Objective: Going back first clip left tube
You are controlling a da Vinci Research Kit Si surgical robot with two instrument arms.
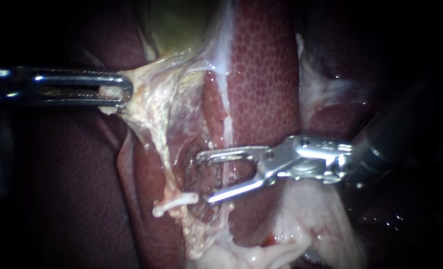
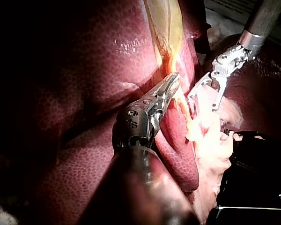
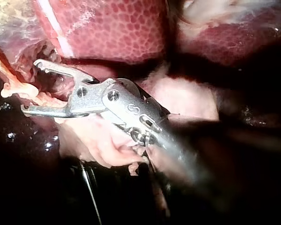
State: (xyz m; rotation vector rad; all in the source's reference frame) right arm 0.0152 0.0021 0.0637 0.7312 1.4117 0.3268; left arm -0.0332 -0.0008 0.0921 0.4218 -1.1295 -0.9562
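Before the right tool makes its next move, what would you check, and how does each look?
1. Right instrument jaws open, gripping nothing: ok.
2. Left instrument jaws shut on pale tissue, stretching it: ok.
3. Clip on a tube: ok; a white one shows clearly.
4. White clip clear of right jaws: cannot tell; its end lies close to the lower jaw.
5. Both instruments in the endoscope view: ok.

My left instrument [image 1: 124,90] lies level, clamped on pale tissue [image 1: 146,99]; my right instrument [image 1: 204,179] gapes wide.
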